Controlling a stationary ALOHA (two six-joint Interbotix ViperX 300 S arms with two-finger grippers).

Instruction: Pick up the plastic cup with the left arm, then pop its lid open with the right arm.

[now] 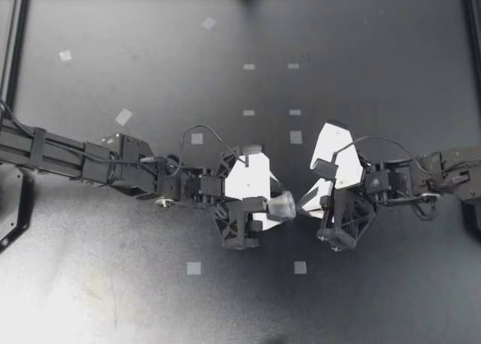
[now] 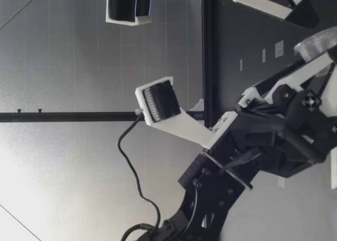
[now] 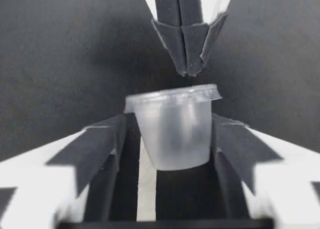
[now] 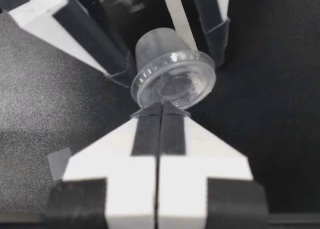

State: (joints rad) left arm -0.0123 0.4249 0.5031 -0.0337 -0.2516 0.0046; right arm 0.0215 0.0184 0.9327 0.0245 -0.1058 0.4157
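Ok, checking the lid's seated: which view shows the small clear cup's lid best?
The right wrist view: the lid faces that camera, most of its rim visible. The left wrist view shows it edge-on; the top view only a pale cup; the low view a slice of rim.

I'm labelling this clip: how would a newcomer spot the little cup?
Look to the middle of the black table. My left gripper is shut on the cup, facing my shut right gripper. It is the only clear, lidded thing there.
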